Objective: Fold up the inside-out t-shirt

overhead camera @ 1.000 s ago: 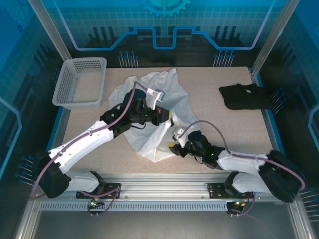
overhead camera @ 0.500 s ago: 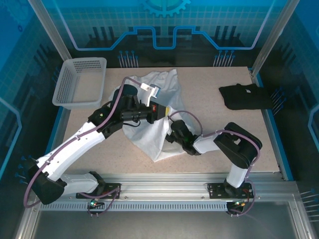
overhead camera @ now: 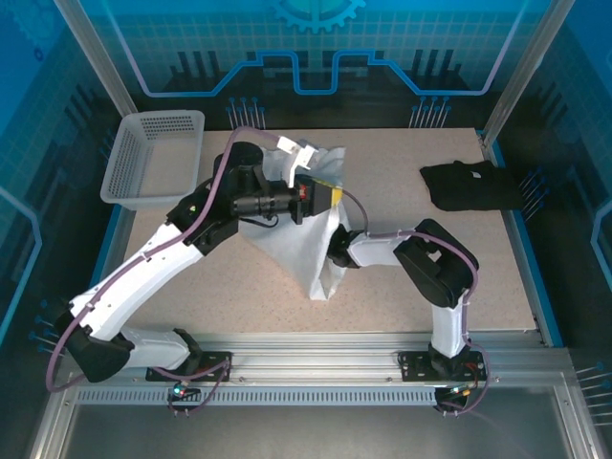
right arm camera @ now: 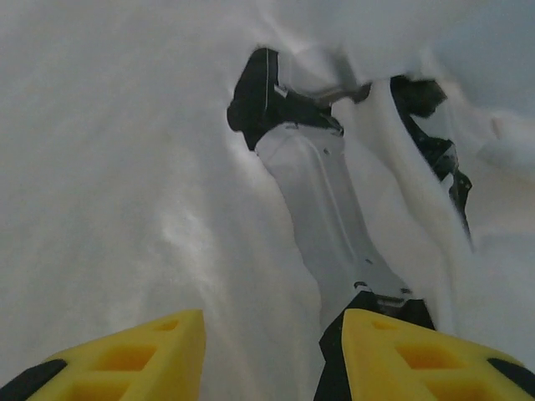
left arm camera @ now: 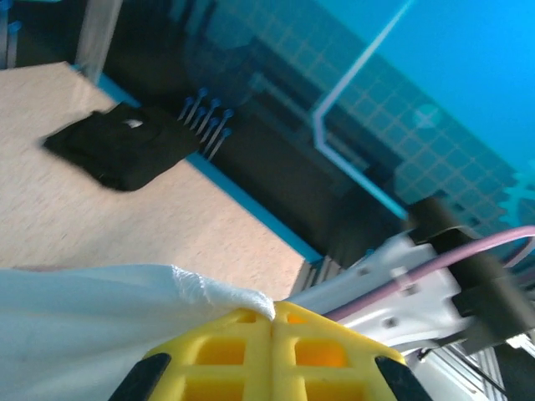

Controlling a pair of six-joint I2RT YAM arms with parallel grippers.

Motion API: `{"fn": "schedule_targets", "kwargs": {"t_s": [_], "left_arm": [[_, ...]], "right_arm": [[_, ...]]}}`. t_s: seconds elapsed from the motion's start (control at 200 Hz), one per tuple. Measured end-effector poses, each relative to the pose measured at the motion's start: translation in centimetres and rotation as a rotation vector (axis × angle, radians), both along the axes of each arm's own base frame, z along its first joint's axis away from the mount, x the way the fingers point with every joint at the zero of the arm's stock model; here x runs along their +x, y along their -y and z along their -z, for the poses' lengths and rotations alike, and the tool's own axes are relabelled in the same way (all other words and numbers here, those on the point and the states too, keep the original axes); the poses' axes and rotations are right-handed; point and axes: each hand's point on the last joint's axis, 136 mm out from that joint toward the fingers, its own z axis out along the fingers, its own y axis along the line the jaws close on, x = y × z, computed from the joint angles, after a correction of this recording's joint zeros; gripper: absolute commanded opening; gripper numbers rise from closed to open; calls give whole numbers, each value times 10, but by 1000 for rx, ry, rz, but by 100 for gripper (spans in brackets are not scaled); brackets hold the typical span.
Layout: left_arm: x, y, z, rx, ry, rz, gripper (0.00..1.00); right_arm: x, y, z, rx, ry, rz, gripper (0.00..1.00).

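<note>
- the left gripper is pressed shut, its yellow fingers meeting on a pinched ridge of the inside-out t-shirt. it holds that edge above the table, likely so the cloth hangs free and opens up.
- from that pinch the shirt drapes down in a tapering sheet. its low point touches the table in front of the arms, and a bunched part lies behind the left wrist.
- the right gripper has its fingers apart with nothing clearly clamped between them, and white cloth lies on all sides. it looks pushed into or under the hanging shirt, probably to find a layer or seam to pull through.
- the black folded garment lies well apart by the right edge, out of the way.
- the mesh basket sits at the far left.
</note>
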Motion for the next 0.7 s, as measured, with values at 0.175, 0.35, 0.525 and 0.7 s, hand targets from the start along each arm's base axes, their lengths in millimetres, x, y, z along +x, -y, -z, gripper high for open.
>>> {"fn": "schedule_targets", "kwargs": {"t_s": [0.175, 0.35, 0.525, 0.7], "left_arm": [[-29, 20, -32, -49, 50, 110, 0], [-46, 26, -57, -86, 99, 174, 0], [-59, 30, -77, -116, 133, 222, 0], [-67, 27, -93, -130, 174, 234, 0]], "right_arm": [[10, -2, 8, -47, -64, 54, 55], [17, -3, 2, -67, -107, 106, 65], [22, -1, 1, -94, -168, 148, 72], [27, 9, -3, -118, -222, 193, 83]]}}
